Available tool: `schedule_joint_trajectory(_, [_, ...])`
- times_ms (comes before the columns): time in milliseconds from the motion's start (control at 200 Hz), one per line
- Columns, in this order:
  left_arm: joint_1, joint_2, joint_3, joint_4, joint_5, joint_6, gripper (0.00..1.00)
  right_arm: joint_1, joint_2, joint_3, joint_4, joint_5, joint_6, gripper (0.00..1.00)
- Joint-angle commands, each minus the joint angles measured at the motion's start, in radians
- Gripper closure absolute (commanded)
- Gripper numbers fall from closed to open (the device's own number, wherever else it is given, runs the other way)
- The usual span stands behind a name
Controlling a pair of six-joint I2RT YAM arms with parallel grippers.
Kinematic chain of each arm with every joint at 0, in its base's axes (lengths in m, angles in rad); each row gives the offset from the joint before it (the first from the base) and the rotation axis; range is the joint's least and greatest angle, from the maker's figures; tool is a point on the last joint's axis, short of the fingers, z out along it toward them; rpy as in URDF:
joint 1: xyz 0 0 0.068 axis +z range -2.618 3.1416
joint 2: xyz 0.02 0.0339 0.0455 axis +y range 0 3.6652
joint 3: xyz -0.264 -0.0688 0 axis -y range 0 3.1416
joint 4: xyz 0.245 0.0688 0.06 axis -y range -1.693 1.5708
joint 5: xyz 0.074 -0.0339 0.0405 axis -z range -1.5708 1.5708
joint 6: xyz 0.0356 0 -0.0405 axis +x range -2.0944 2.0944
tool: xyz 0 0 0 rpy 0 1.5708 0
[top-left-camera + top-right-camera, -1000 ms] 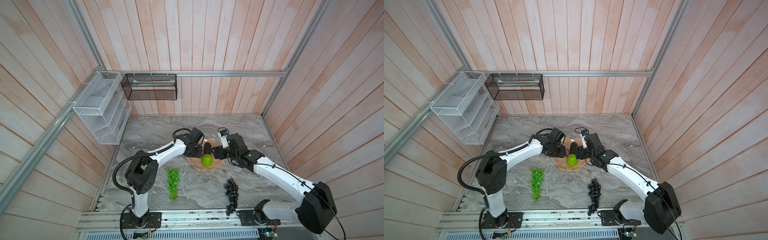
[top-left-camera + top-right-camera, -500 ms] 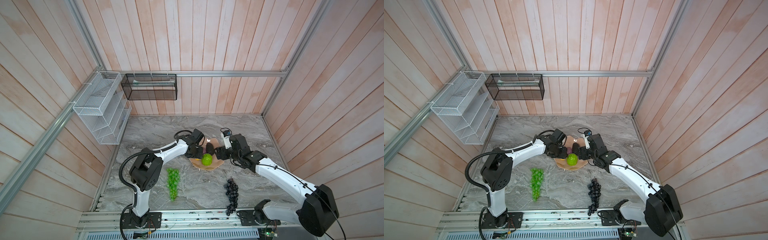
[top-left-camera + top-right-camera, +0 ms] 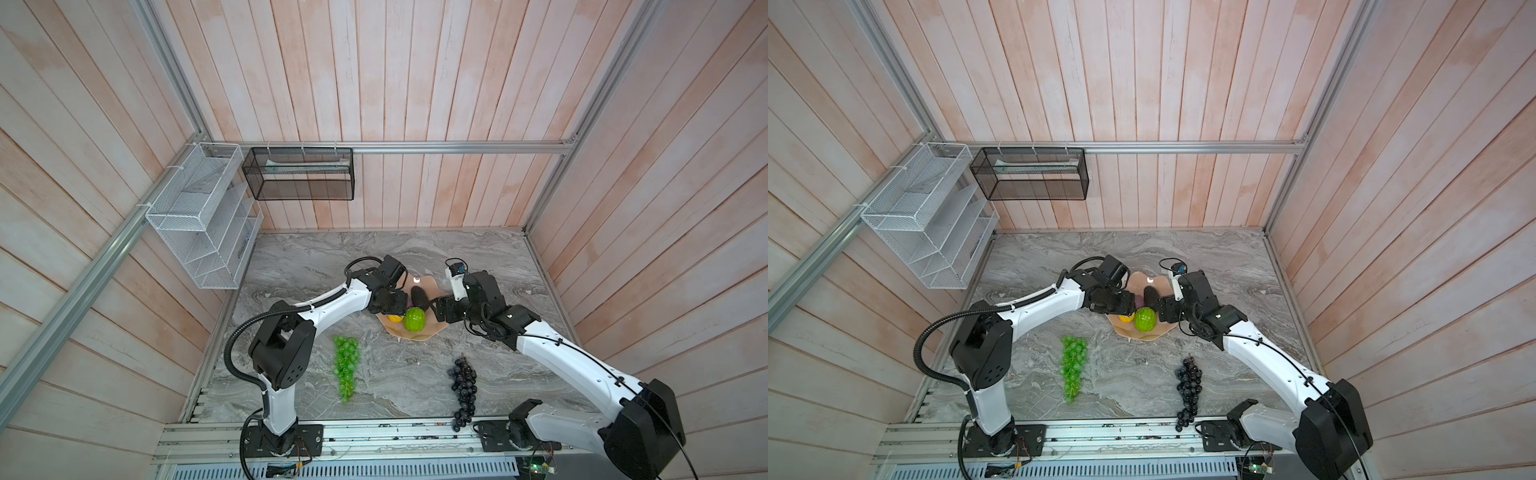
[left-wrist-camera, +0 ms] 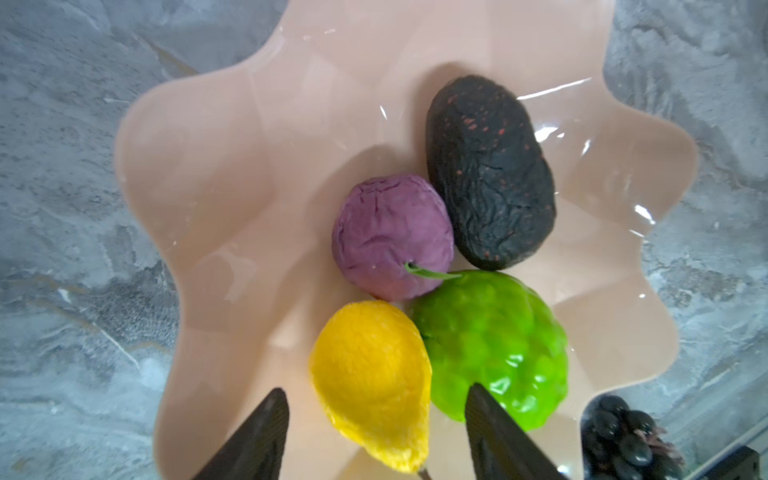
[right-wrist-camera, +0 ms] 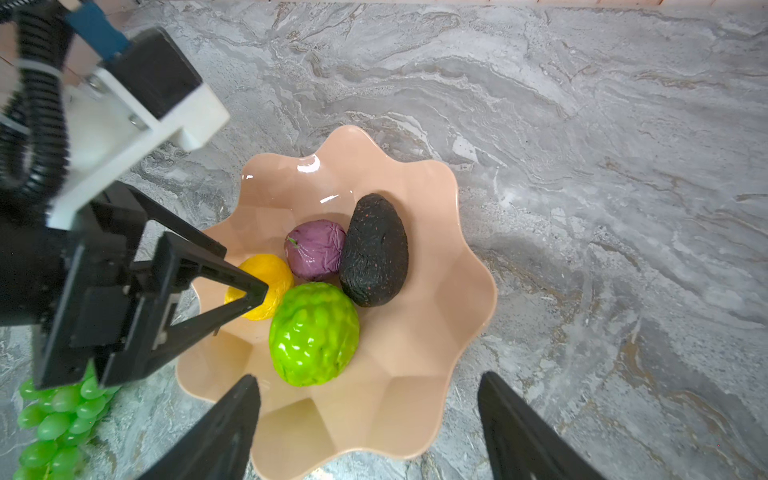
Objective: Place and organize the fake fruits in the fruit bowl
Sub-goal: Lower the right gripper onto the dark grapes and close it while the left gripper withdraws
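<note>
Left wrist view: small yellow lemon down inside the fruit bowl, touching the bumpy lime-green fruit, just beside the purple bumpy fruit, near the blackish avocado. Flanked by the left gripper, jaws spread with a gap on either side, wider than a second ago: let go, by the look of it. At the bowl's edge, right gripper, wide and empty. Four of six in. Out on the table, well apart from the bowl: long green grape bunch, dark blue-black grape bunch. Next, probably, to fetch those.
</note>
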Motion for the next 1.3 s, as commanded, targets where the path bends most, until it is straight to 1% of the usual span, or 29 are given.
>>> schedule_joint_trajectory(0, [0.002, -0.083, -0.029, -0.003, -0.011, 0.011, 0.3, -0.005, -0.043, -0.019, -0.057, 0.007, 0.042, 0.18])
schedule_joint_trajectory(80, [0.002, -0.145, -0.073, 0.008, -0.016, 0.007, 0.3, -0.006, -0.076, -0.043, -0.083, 0.014, 0.081, 0.2])
schedule_joint_trajectory(180, [0.002, -0.231, -0.138, 0.035, -0.023, -0.004, 0.3, -0.007, -0.122, -0.101, -0.1, -0.004, 0.154, 0.2])
schedule_joint_trajectory(380, [0.002, -0.381, -0.246, 0.086, -0.069, -0.025, 0.27, -0.005, -0.216, -0.198, -0.187, 0.007, 0.31, 0.26])
schedule_joint_trajectory(515, [0.004, -0.448, -0.302, 0.115, -0.095, -0.032, 0.26, 0.001, -0.231, -0.185, -0.25, 0.019, 0.375, 0.26])
schedule_joint_trajectory(590, [0.005, -0.483, -0.355, 0.15, -0.097, -0.034, 0.25, 0.013, -0.234, -0.163, -0.3, 0.057, 0.423, 0.27])
schedule_joint_trajectory(635, [0.008, -0.496, -0.384, 0.17, -0.1, -0.04, 0.24, 0.029, -0.237, -0.143, -0.355, 0.114, 0.441, 0.28])
schedule_joint_trajectory(685, [0.015, -0.5, -0.402, 0.185, -0.092, -0.049, 0.24, 0.051, -0.243, -0.136, -0.402, 0.173, 0.458, 0.26])
schedule_joint_trajectory(740, [0.021, -0.497, -0.412, 0.196, -0.075, -0.048, 0.24, 0.059, -0.251, -0.147, -0.427, 0.181, 0.479, 0.25])
schedule_joint_trajectory(815, [0.022, -0.494, -0.422, 0.206, -0.073, -0.048, 0.24, 0.058, -0.243, -0.172, -0.423, 0.128, 0.487, 0.25])
schedule_joint_trajectory(910, [0.022, -0.504, -0.444, 0.227, -0.069, -0.051, 0.24, 0.078, -0.22, -0.205, -0.407, 0.083, 0.504, 0.32])
schedule_joint_trajectory(1025, [0.032, -0.517, -0.47, 0.242, -0.067, -0.055, 0.24, 0.11, -0.197, -0.232, -0.392, 0.08, 0.518, 0.38])
schedule_joint_trajectory(1235, [0.066, -0.525, -0.492, 0.253, -0.034, -0.061, 0.24, 0.11, -0.154, -0.258, -0.323, 0.081, 0.501, 0.48])
schedule_joint_trajectory(1295, [0.071, -0.527, -0.49, 0.251, -0.034, -0.06, 0.24, 0.11, -0.139, -0.258, -0.309, 0.091, 0.496, 0.49])
